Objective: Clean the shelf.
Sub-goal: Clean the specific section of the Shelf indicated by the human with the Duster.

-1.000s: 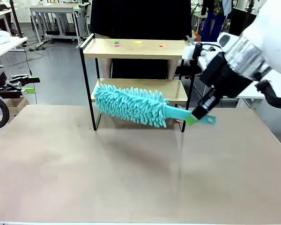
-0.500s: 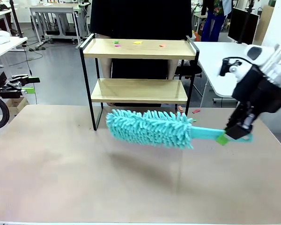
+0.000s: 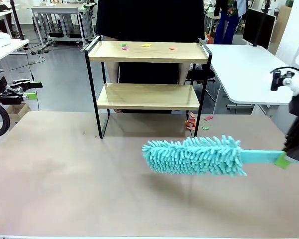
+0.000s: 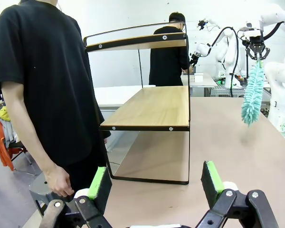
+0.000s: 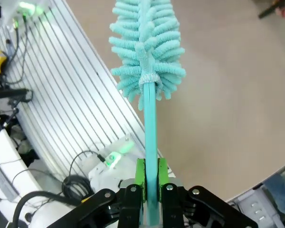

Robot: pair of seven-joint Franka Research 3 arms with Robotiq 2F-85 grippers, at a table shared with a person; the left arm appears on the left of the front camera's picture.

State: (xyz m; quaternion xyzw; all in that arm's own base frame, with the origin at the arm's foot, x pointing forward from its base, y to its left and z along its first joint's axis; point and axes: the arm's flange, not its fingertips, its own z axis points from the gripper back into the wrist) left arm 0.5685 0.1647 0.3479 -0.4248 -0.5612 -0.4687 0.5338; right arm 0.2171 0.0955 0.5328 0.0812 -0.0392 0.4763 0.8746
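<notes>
The right gripper (image 3: 284, 160), clamped on the handle of the teal duster (image 3: 194, 156), has pulled the brush out of the lower tier of the shelf (image 3: 147, 96) and swung it to about 4 o'clock of it, above the table (image 3: 65, 174). The shelf stands at 12 o'clock; coloured scraps (image 3: 146, 45) lie on its top board (image 3: 189, 52), so that tier looks unswept, and the left gripper (image 4: 154, 183) waits at 9 o'clock, jaws apart

- Front view: bright, even overhead light; fluffy teal microfibre duster (image 3: 192, 156) throws a soft, faint shadow on the matte beige bench (image 3: 65, 189).
- Left wrist view: wide-angle bowing curves the top rail of the two-tier wooden shelf with black metal frame (image 4: 147, 107).
- Right wrist view: small green indicator lights (image 5: 26, 8) bloom top left.
</notes>
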